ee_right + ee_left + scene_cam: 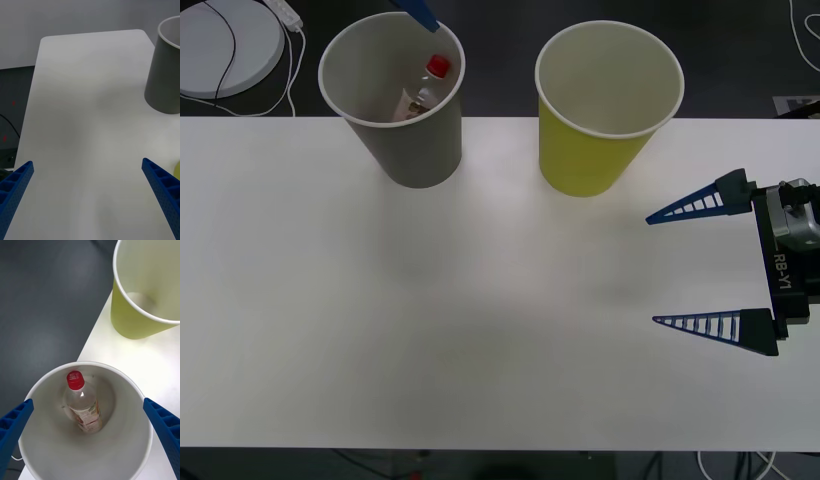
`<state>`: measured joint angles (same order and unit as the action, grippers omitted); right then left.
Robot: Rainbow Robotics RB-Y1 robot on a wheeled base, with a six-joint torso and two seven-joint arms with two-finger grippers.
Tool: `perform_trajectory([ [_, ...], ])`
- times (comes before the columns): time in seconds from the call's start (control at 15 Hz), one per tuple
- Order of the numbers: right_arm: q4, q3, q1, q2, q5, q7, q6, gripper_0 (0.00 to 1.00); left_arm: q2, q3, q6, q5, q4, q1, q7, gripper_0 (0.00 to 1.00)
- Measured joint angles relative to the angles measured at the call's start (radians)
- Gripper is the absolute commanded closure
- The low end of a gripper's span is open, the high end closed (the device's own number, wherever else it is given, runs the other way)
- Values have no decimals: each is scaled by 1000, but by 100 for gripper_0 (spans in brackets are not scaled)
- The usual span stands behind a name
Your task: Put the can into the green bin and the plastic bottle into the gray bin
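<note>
Inside the gray bin [86, 450], plastic bottle [83, 405] with base hidden; left end effector [88, 427] and right end effector [652, 268] wide.

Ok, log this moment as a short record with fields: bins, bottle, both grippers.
gray bin: upright at the table's far side, holds the bottle
bottle: inside the gray bin, leaning, red cap up
green bin: upright beside the gray bin, no can seen in it
left gripper: open, above the gray bin
right gripper: open, over the table at the robot's right, holding nothing
</note>
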<state>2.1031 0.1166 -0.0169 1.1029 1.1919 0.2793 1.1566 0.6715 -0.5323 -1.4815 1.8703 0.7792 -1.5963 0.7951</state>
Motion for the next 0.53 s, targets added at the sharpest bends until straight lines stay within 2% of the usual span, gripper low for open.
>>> perform_trajectory([
  [0.27, 0, 0, 0, 0, 0, 0, 0, 0, 30, 0, 0, -52, 34, 37, -10, 0],
  [0.53, 0, 0, 0, 0, 0, 0, 0, 0, 125, 0, 0, -125, 172, 123, -2, 0],
])
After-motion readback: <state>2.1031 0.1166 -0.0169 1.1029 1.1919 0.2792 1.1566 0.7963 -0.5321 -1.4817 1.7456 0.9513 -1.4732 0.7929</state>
